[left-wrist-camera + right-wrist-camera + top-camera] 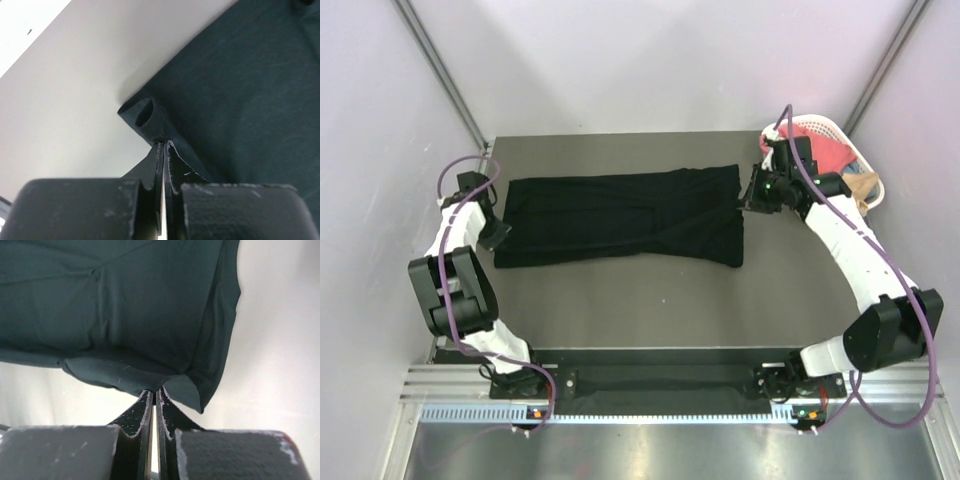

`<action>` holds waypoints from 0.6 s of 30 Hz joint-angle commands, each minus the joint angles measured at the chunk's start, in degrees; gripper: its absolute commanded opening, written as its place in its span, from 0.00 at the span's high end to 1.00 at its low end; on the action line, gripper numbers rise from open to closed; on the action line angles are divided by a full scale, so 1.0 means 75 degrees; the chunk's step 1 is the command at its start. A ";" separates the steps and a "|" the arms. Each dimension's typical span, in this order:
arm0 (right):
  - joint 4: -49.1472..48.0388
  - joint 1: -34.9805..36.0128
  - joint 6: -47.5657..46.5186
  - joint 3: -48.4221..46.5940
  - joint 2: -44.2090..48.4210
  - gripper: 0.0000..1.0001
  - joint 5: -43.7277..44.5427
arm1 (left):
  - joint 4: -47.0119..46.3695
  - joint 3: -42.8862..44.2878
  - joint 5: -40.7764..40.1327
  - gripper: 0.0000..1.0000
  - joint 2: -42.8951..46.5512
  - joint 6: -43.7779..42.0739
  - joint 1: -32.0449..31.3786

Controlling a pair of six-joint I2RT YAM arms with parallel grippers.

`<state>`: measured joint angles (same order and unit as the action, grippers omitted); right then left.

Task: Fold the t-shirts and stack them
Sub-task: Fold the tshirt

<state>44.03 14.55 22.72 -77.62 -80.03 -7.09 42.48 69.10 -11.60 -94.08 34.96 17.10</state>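
Observation:
A large black t-shirt (620, 215) is stretched between my grippers over the middle of the table, its right end lifted. My left gripper (498, 232) is at its left edge, shut on a pinched fold of the cloth (150, 117). At the shirt's right edge my right gripper (748, 203) is likewise shut on the black t-shirt (145, 315), whose hem bunches right at the fingertips. Pink, orange and beige t-shirts (832, 160) sit in the basket at the back right.
A white slatted basket (817, 125) stands at the table's back right corner, just behind my right arm. Pale walls close in the table on three sides.

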 commanded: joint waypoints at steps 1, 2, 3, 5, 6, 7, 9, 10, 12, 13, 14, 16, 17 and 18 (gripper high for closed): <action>-0.0257 -0.0205 -0.0322 -0.0536 -0.0390 1.00 -0.0249 | -0.0097 0.0594 -0.0317 1.00 -0.0274 0.0014 -0.0147; -0.0374 -0.0217 -0.0334 -0.0606 -0.0496 1.00 -0.0261 | -0.0097 0.0781 -0.0329 1.00 -0.0357 0.0014 -0.0148; -0.0398 -0.0217 -0.0346 -0.0677 -0.0602 1.00 -0.0296 | -0.0097 0.0887 -0.0352 1.00 -0.0439 0.0003 -0.0148; -0.0491 -0.0228 -0.0369 -0.0946 -0.0977 1.00 -0.0331 | -0.0144 0.1168 -0.0411 1.00 -0.0673 -0.0056 -0.0147; -0.0503 -0.0229 -0.0392 -0.1040 -0.1105 1.00 -0.0343 | -0.0144 0.1285 -0.0446 1.00 -0.0779 -0.0102 -0.0148; -0.0492 -0.0229 -0.0404 -0.1261 -0.1385 1.00 -0.0355 | -0.0144 0.1391 -0.0493 1.00 -0.0965 -0.0114 -0.0148; -0.0469 -0.0229 -0.0474 -0.1636 -0.1784 1.00 -0.0390 | -0.0098 0.1928 -0.0482 1.00 -0.1316 -0.0126 -0.0159; -0.0445 -0.0240 -0.0475 -0.1754 -0.1891 1.00 -0.0390 | -0.0074 0.1931 -0.0481 1.00 -0.1412 -0.0126 -0.0159; -0.0364 -0.0252 -0.0521 -0.2174 -0.2137 1.00 -0.0402 | -0.0074 0.2293 -0.0446 1.00 -0.1715 -0.0103 -0.0159; -0.0340 -0.0252 -0.0510 -0.2317 -0.2382 1.00 -0.0402 | -0.0074 0.2422 -0.0423 1.00 -0.1833 -0.0114 -0.0171; -0.0328 -0.0240 -0.0521 -0.2446 -0.2512 1.00 -0.0414 | -0.0074 0.2644 -0.0376 1.00 -0.1939 -0.0126 -0.0183; -0.0258 -0.0264 -0.0533 -0.2797 -0.2874 1.00 -0.0425 | 0.0007 0.2879 -0.0364 1.00 -0.2289 -0.0091 -0.0253; -0.0211 -0.0298 -0.0545 -0.2914 -0.3004 1.00 -0.0437 | 0.0031 0.3043 -0.0318 1.00 -0.2384 -0.0091 -0.0311; -0.0199 -0.0299 -0.0545 -0.3124 -0.3121 1.00 -0.0437 | 0.0031 0.3114 -0.0306 1.00 -0.2571 -0.0079 -0.0335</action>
<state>42.78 13.34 19.64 -96.09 -101.67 -10.17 42.72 88.95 -13.04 -111.15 34.54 15.25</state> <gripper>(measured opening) 0.009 0.011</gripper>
